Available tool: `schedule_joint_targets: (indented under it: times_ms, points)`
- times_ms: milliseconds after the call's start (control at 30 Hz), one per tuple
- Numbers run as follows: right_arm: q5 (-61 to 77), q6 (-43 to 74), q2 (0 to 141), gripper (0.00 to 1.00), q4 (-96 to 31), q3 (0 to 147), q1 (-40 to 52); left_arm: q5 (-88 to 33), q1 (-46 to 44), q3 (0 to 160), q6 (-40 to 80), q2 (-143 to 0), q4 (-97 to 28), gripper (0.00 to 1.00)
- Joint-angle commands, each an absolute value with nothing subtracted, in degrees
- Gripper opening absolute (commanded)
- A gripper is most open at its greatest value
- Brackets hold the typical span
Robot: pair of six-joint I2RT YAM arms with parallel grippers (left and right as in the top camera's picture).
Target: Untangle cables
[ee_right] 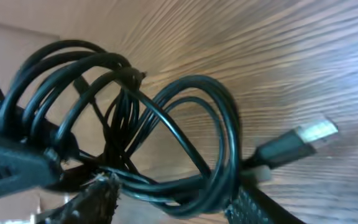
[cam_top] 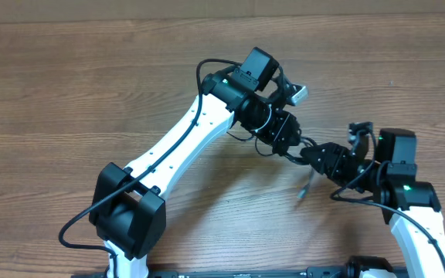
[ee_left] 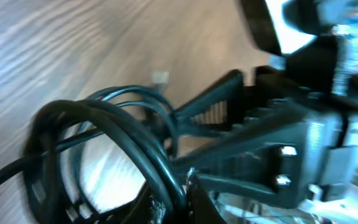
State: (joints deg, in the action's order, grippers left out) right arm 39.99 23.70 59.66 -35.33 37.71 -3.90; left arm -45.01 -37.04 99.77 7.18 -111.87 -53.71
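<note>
The cables [cam_top: 306, 145] are a bundle of thin black cords held above the wooden table between my two grippers. My left gripper [cam_top: 287, 137] is shut on one side of the bundle. In the left wrist view its jaws [ee_left: 180, 198] pinch a black cord, and the loops [ee_left: 98, 121] fan out to the left. My right gripper [cam_top: 328, 158] is closing on the other side. In the right wrist view several strands [ee_right: 185, 99] run between its fingers [ee_right: 173, 196]. A silver-tipped plug [ee_right: 312, 132] sticks out to the right. One plug end [cam_top: 303, 191] dangles below.
The wooden table [cam_top: 68, 93] stretches out to the left and to the back. The two grippers are very close together right of centre. The right gripper's black fingers [ee_left: 253, 127] fill much of the left wrist view. The left arm [cam_top: 176, 147] crosses the table's middle.
</note>
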Motion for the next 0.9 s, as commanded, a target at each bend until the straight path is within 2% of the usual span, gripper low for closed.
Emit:
schedule_joint_targets:
  times_ms: [0, 300, 367, 400, 500, 867]
  points:
    - [37.98, 28.40, 60.05, 0.54, -34.68, 38.96, -2.44, -53.98, -36.73, 101.21, 4.67, -110.37, -52.80, 0.04]
    - [37.06, 35.11, 60.23, 0.51, -36.14, 38.96, -1.69, -58.35, -36.34, 101.21, 4.67, -109.27, -50.26, 0.04]
    - [36.62, 36.32, 60.25, 0.39, -36.62, 38.96, -1.58, -58.52, -36.34, 101.21, 4.67, -108.97, -50.00, 0.04]
    - [36.21, 36.32, 60.25, 0.19, -36.73, 38.96, -1.56, -58.52, -36.27, 101.23, 4.67, -108.77, -49.78, 0.04]
    - [33.63, 36.29, 60.25, 0.04, -38.06, 38.96, -1.56, -58.50, -35.94, 101.25, 4.64, -108.55, -49.54, 0.04]
    - [9.37, 36.27, 60.25, 0.04, -49.30, 38.63, -1.67, -57.08, -27.92, 101.38, 2.96, -104.47, -51.90, 0.04]
